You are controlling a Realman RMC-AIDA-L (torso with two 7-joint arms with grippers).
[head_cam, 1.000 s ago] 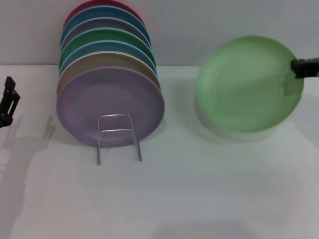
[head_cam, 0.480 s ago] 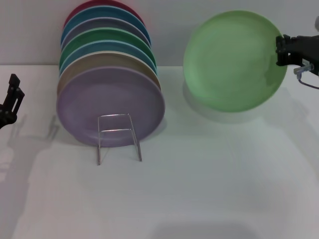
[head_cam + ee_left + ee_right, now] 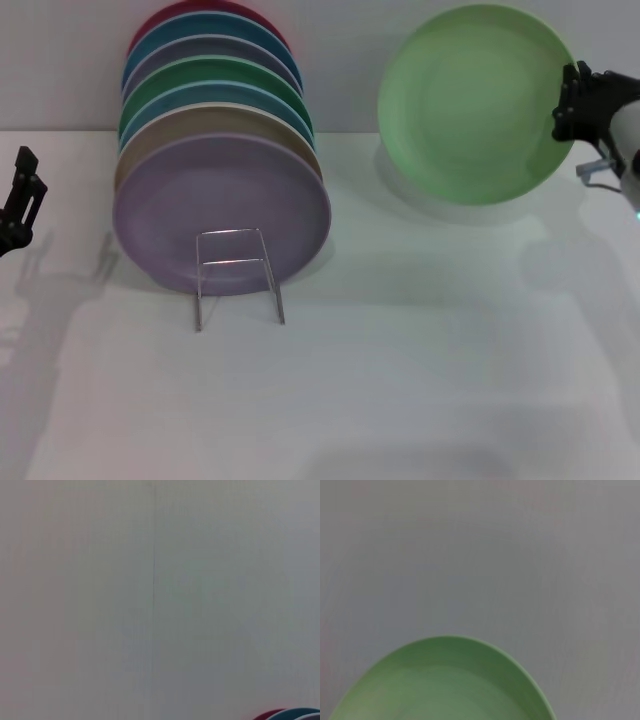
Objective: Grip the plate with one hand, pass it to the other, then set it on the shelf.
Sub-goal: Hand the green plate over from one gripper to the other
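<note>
Head view: right gripper clamps the right edge of the mint-green plate, which has risen clear of the table and turned upright, well right of the wire rack and its stacked plates; handover likely follows. Left gripper waits far left of the rack, fingers spread open. Left wrist view: blank wall. Right wrist view: plate rim before the wall.

Bare white tabletop, blank wall, test bench
</note>
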